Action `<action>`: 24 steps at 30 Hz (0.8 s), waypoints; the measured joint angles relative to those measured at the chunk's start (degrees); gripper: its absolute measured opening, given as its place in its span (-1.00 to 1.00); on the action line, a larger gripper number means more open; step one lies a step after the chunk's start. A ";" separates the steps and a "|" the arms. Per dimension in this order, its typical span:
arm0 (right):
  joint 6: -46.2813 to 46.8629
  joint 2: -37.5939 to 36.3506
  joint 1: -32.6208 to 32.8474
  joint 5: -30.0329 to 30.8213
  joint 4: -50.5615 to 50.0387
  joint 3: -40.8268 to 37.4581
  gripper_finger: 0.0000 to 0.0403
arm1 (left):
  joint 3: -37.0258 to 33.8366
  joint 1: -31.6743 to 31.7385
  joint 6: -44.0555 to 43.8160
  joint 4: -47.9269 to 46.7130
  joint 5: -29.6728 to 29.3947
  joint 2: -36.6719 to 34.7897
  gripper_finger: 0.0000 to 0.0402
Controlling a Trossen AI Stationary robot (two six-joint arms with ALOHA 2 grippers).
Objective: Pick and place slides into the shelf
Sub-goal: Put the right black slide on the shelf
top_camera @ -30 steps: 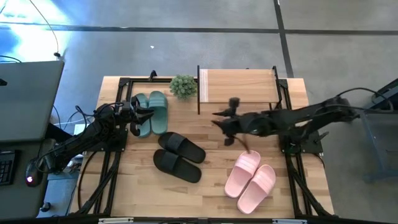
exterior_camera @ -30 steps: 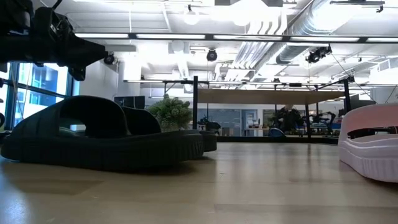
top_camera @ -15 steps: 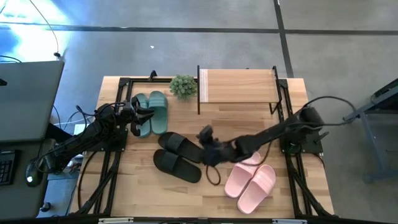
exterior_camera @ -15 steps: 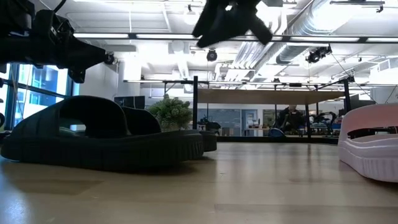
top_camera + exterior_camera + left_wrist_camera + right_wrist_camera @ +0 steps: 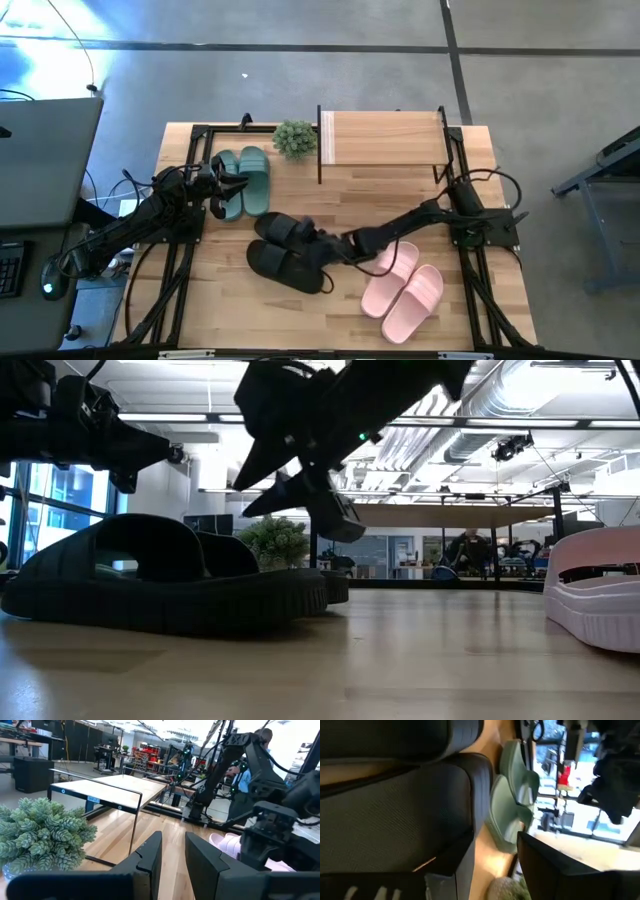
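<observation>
Wooden table (image 5: 340, 310) seen from above: shelf (image 5: 385, 138) at its far edge, plant (image 5: 294, 138) beside it. Black slides (image 5: 290, 252) lie mid-table, teal slides (image 5: 245, 180) left of the shelf, pink slides (image 5: 405, 290) nearer. Right gripper (image 5: 300, 232), open, hovers over the black slides. Left gripper (image 5: 232, 182) waits by the teal slides, narrowly parted, empty.

occluded: black slides (image 5: 288, 250) partly under right gripper (image 5: 305, 235) | cropped: pink slide (image 5: 595, 595)
</observation>
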 joint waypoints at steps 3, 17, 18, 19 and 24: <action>0.33 0.00 -1.51 -2.85 -0.04 0.00 -0.32 | -0.01 -0.01 0.06 0.02 0.00 0.00 -0.64; 3.35 0.00 -5.06 -12.29 -2.29 0.00 -0.32 | 0.00 -0.02 0.15 0.02 -0.59 0.00 -0.64; 3.35 0.02 -5.08 -12.51 -2.34 0.00 -0.32 | -0.01 -0.01 0.15 0.02 -0.59 0.00 -0.64; 3.29 0.02 -5.18 -12.67 -2.29 0.00 -0.32 | -0.01 -0.02 0.15 0.02 -0.59 0.00 -0.64; 3.52 0.02 -6.32 -14.05 -1.65 0.00 -0.32 | 0.00 -0.01 0.15 0.03 -0.64 0.00 -0.64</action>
